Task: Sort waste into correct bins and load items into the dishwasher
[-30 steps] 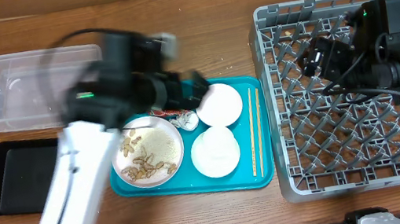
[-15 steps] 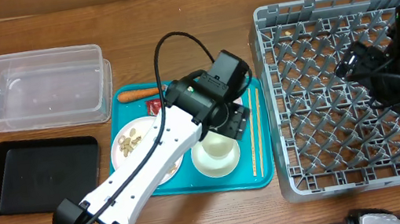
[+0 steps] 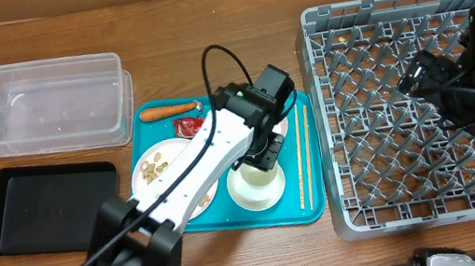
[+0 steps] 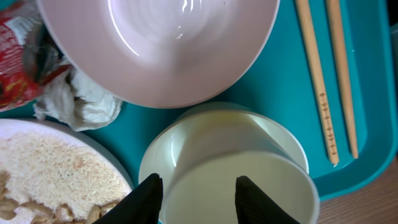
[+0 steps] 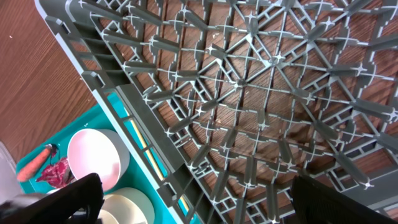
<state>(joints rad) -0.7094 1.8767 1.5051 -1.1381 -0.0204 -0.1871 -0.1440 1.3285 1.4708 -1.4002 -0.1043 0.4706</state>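
- Two fingers of your left gripper point(image 4: 199, 185) stood apart, gripping nothing, over the small cup point(image 4: 236, 168): one at its left rim, one above its hollow. Whether they touched it, I could not tell.
- The cup sat in a white dish on the teal tray point(image 4: 376, 74), just beside the pink bowl point(image 4: 161, 43) and the plate point(image 4: 43, 174) of peanut scraps point(image 3: 155, 164).
- The red wrapper point(image 4: 15, 56) and crumpled foil point(image 4: 81, 106) lay touching beside the bowl.
- The carrot point(image 3: 162, 112) lay at the tray edge nearest the clear tub point(image 3: 49, 104), and the chopsticks point(image 4: 326, 81) lay toward the dish rack point(image 3: 361, 9).
- Your right gripper point(image 5: 196, 186) hung wide open, empty, over the rack.
- The black tray point(image 3: 46, 207) sat beside the tub.
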